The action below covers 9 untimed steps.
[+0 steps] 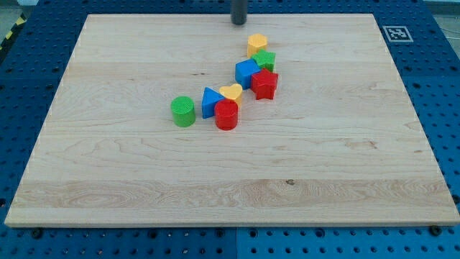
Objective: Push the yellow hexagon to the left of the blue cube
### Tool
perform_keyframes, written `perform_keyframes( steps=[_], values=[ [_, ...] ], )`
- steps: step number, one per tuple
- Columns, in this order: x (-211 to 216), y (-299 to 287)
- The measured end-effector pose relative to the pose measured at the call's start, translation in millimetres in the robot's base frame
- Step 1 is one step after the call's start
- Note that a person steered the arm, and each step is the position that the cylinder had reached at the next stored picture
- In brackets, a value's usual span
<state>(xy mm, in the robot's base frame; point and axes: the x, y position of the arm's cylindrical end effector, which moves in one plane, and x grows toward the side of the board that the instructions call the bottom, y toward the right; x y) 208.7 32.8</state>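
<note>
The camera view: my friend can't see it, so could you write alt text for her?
A dark rod's tip sits at the top edge of a wooden board, just up-left of a yellow hexagon. Below it cluster a green block, blue cube, red star, yellow heart, blue triangle and red cylinder; a green cylinder stands apart.

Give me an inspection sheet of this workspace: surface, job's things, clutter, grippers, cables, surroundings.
Surface: wooden board, light, flat.
Job's things: yellow hexagon sits at the view's top of the cluster, touching the green block; blue cube just below, beside the red star.
Clutter: green cylinder, blue triangle, yellow heart, red cylinder.
Grippers: one in view; my tip stands above and left of the yellow hexagon, apart.
Cables: nothing seen.
Surroundings: blue perforated base; marker tag.
</note>
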Motion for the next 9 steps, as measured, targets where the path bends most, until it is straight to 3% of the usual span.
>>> perform_keyframes(
  steps=[1,3,4,6,9],
  values=[
    [5,48],
    [66,82],
    [81,70],
    [66,-1],
    [63,-9]
  ],
)
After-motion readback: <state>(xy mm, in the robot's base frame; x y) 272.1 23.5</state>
